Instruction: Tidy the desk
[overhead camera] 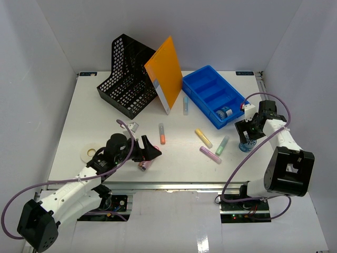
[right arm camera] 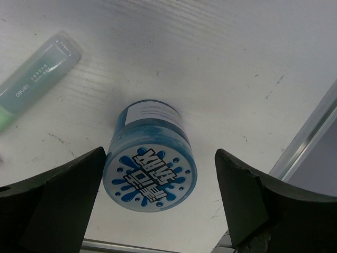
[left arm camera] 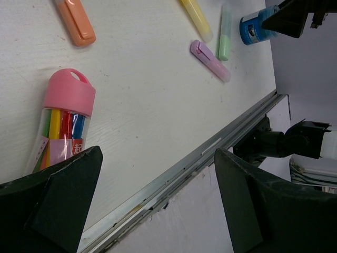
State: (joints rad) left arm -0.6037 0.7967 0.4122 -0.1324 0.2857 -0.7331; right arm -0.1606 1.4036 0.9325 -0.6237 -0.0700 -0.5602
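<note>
The desk (overhead camera: 95, 113) is a white tabletop with an aluminium rail along its near edge. My right gripper (overhead camera: 246, 135) (right arm camera: 159, 155) hangs open just over an upright blue jar (overhead camera: 245, 146) (right arm camera: 150, 164). The jar's printed lid sits between the fingers, closer to the left one, with a clear gap on the right. My left gripper (overhead camera: 151, 152) (left arm camera: 158, 153) is open and holds nothing, well above the desk, a little back from its near edge. A clear tube of markers with a pink cap (overhead camera: 146, 165) (left arm camera: 62, 124) lies just beside its left finger.
Orange (overhead camera: 162, 134), yellow (overhead camera: 203, 138), green (overhead camera: 222, 145), purple (overhead camera: 210, 155) and pale blue (overhead camera: 185, 105) highlighters lie mid-desk. A blue compartment tray (overhead camera: 210, 84) stands back right. An orange folder (overhead camera: 166, 71) leans on a black mesh holder (overhead camera: 124, 79). A white tape roll (overhead camera: 88, 153) lies at the left.
</note>
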